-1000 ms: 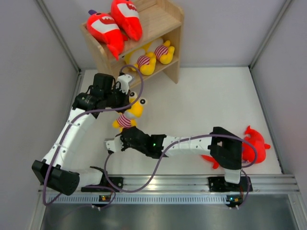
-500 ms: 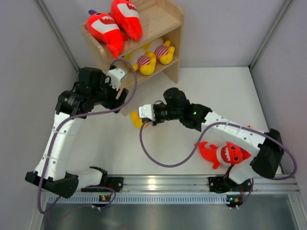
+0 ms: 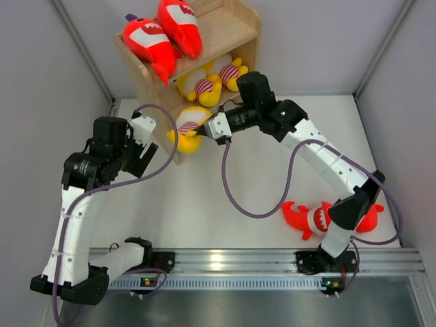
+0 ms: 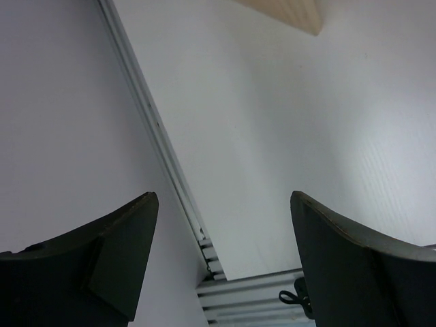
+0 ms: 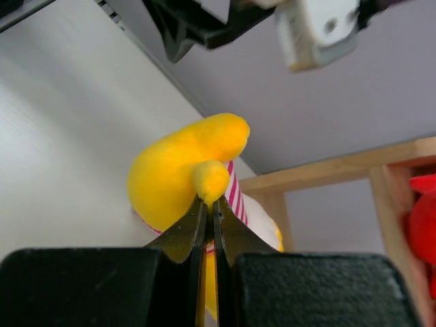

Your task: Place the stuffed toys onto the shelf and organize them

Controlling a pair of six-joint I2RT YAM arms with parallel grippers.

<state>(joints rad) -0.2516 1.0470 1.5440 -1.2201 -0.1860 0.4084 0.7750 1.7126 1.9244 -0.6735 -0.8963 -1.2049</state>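
Observation:
The light wooden shelf (image 3: 235, 30) stands at the back. Two red shark toys (image 3: 146, 41) (image 3: 179, 24) lie on its top tier, and two yellow striped-shirt plushes (image 3: 204, 87) (image 3: 234, 73) sit on its lower tier. My right gripper (image 3: 204, 128) (image 5: 209, 204) is shut on a small limb of another yellow plush (image 3: 191, 126) (image 5: 174, 170), holding it at the front left of the lower tier. My left gripper (image 3: 151, 146) (image 4: 225, 238) is open and empty, left of the shelf. A third red shark (image 3: 320, 218) lies on the table at the near right, partly behind the right arm.
Grey walls close the cell at left, back and right. An aluminium rail (image 3: 238, 259) runs along the near edge. The shelf's side panel (image 5: 340, 167) stands just left of the held plush. A purple cable (image 3: 235, 197) loops over the white table.
The left gripper opened, let go of the yellow plush and drew back to the left. The right gripper carried that plush from mid-table up to the shelf's lower tier.

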